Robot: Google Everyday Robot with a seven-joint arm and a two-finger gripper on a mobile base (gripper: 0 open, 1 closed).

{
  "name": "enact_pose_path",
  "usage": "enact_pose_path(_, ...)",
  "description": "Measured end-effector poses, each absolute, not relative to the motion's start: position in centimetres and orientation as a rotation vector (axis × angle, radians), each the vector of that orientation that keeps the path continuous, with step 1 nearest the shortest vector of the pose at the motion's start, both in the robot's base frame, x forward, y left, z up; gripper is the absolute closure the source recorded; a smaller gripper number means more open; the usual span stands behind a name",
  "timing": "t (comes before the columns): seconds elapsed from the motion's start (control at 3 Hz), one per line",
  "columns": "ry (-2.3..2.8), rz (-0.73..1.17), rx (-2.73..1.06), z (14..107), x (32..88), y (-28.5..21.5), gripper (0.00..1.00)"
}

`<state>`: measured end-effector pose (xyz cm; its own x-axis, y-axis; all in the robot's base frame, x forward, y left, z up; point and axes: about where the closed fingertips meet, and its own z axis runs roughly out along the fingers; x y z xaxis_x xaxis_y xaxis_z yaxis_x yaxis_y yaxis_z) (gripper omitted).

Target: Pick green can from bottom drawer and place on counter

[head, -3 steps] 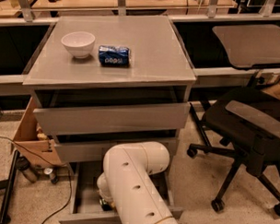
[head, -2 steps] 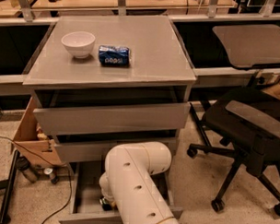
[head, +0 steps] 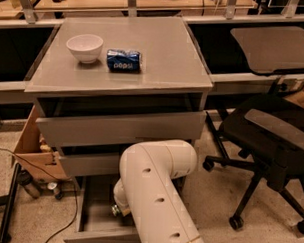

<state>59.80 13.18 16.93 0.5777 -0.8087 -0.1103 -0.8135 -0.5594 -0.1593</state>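
Observation:
The bottom drawer (head: 94, 216) is pulled open below the two narrower drawers. My white arm (head: 154, 193) reaches down into it from the front. My gripper (head: 116, 209) is low inside the drawer, almost all of it hidden behind the arm. The green can is partly hidden from view. The grey counter (head: 164, 59) tops the cabinet. On its left part stand a white bowl (head: 85, 46) and a blue Pepsi can (head: 123, 60) lying on its side.
A black office chair (head: 271, 137) stands close to the right of the cabinet. A cardboard box (head: 33, 149) and cables lie on the floor at the left. A wooden tabletop (head: 146, 0) runs behind the counter.
My arm has shifted slightly to the right over the open drawer. The bowl and the blue can have not moved.

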Motion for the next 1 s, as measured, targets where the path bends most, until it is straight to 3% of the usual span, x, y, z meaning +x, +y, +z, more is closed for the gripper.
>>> enact_pose_path(0.33, 1.376, 0.010, -2.524, 23.0, 60.0, 11.3, 1.00)
enact_pose_path(1.0, 1.306, 0.087, -2.488, 39.9, 52.7, 5.7, 1.00)
